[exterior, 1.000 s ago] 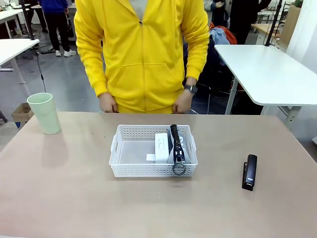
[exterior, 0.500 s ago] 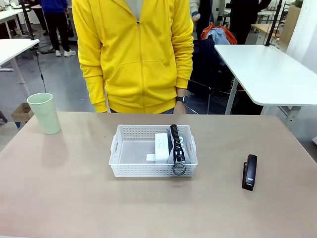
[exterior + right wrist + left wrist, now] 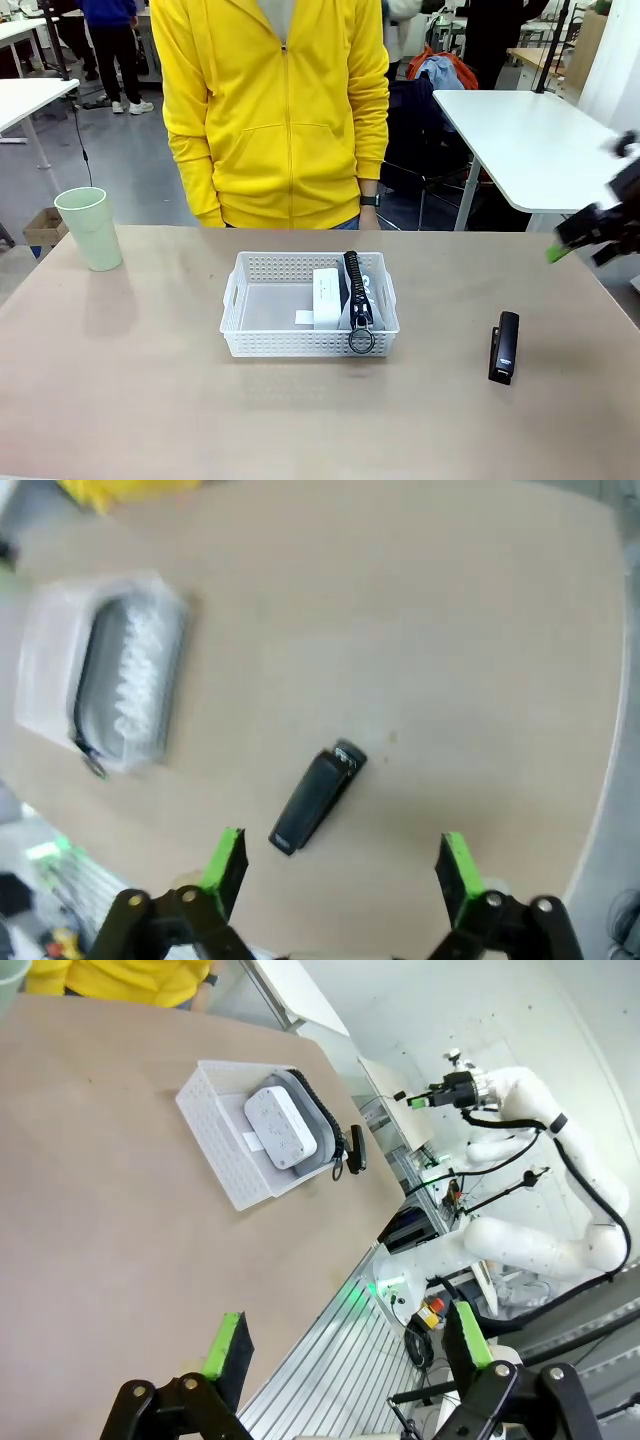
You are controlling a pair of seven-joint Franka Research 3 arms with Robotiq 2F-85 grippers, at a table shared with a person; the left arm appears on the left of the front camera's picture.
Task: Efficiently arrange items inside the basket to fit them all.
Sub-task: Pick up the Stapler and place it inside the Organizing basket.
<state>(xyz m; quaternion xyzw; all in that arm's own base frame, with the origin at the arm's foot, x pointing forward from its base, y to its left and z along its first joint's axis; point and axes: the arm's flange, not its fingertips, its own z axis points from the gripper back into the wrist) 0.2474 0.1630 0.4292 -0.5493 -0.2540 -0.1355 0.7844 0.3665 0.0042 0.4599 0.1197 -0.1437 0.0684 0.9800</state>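
The white basket [image 3: 262, 335] sits mid-table and holds a small white box [image 3: 326, 297] beside a grey zip pouch [image 3: 365, 297] standing on edge, its ring pull hanging over the near rim. On the bare table to the right lies the black stapler [image 3: 504, 346]. A pale green cup [image 3: 90, 228] stands at the far left. My right gripper [image 3: 580, 250] hangs blurred at the right edge, high above the stapler [image 3: 317, 797], open and empty [image 3: 340, 865]. High over the table's left side, my left gripper [image 3: 345, 1345] is open, with the basket [image 3: 215, 1135] ahead of it.
A person in a yellow hoodie [image 3: 280, 110] stands at the far edge, arms down. A white side table [image 3: 530, 140] stands behind on the right. Bare tabletop surrounds the basket.
My right gripper has come into the front view at the right edge. The person's hands have dropped back from the table's far edge. The items have not moved.
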